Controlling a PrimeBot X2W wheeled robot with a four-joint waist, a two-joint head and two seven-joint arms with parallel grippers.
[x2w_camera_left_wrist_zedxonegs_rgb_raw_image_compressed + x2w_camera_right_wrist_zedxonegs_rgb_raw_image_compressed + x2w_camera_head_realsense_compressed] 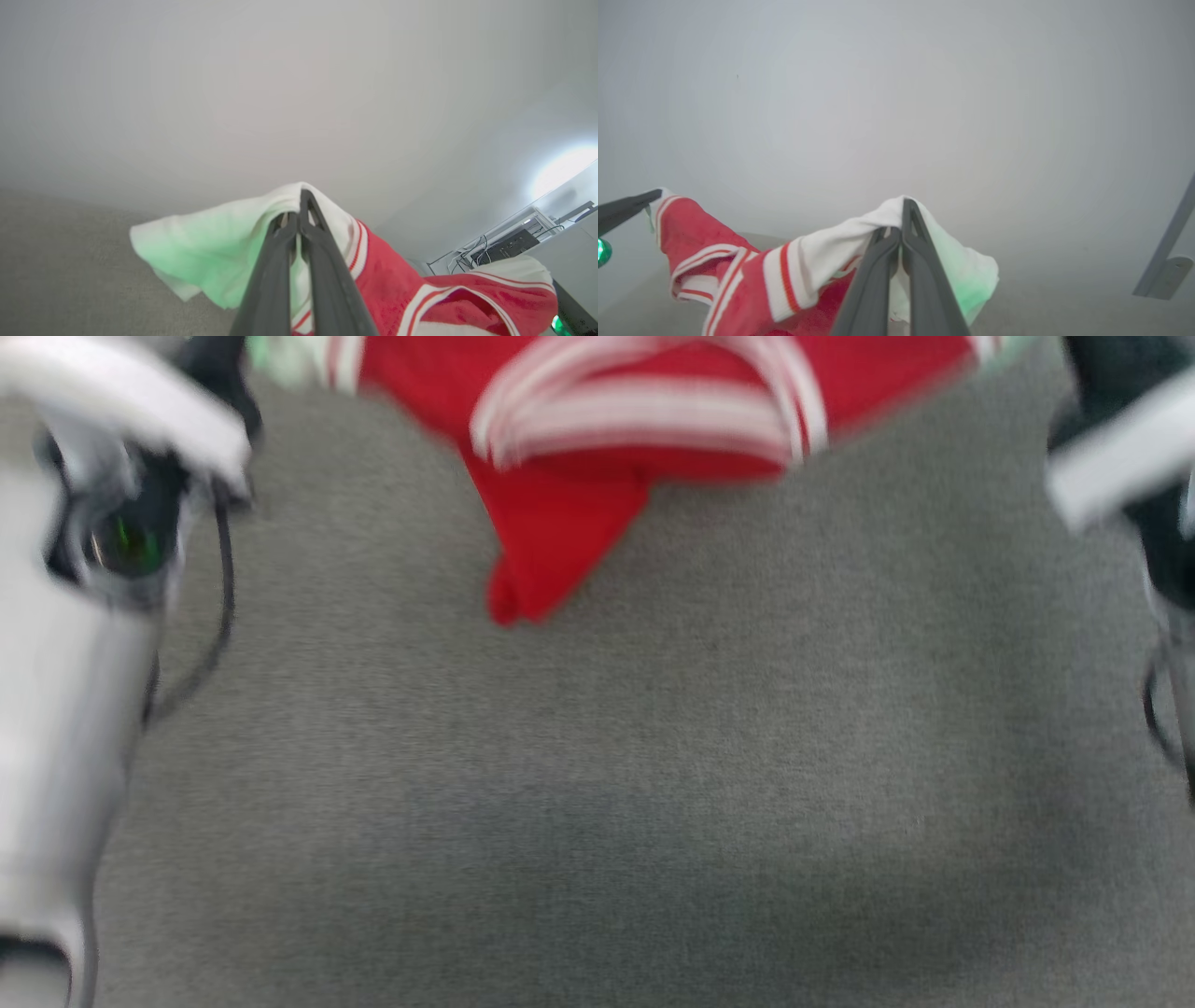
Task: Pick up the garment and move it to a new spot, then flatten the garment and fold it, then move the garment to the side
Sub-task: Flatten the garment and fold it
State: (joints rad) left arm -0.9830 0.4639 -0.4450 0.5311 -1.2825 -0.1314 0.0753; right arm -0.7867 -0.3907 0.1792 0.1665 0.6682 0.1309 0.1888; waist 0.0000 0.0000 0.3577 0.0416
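Note:
The garment (579, 495), red with white striped neck trim, is lifted at the top of the blurred head view, and one red corner hangs down toward the grey surface. In the left wrist view my left gripper (299, 207) is shut on a white sleeve of the garment (392, 280). My right gripper (901, 217) is shut on the other white sleeve of the garment (738, 280), which stretches between the two grippers. The left gripper's dark finger (626, 210) shows at the left edge of the right wrist view, at the far sleeve.
A grey carpet-like surface (653, 784) spreads below the garment. My pale left arm (103, 523) and right arm (1120, 467) flank it. A plain white wall stands behind. A rack with cables (504, 242) is at the right, and a grey metal bracket (1164, 266) stands nearby.

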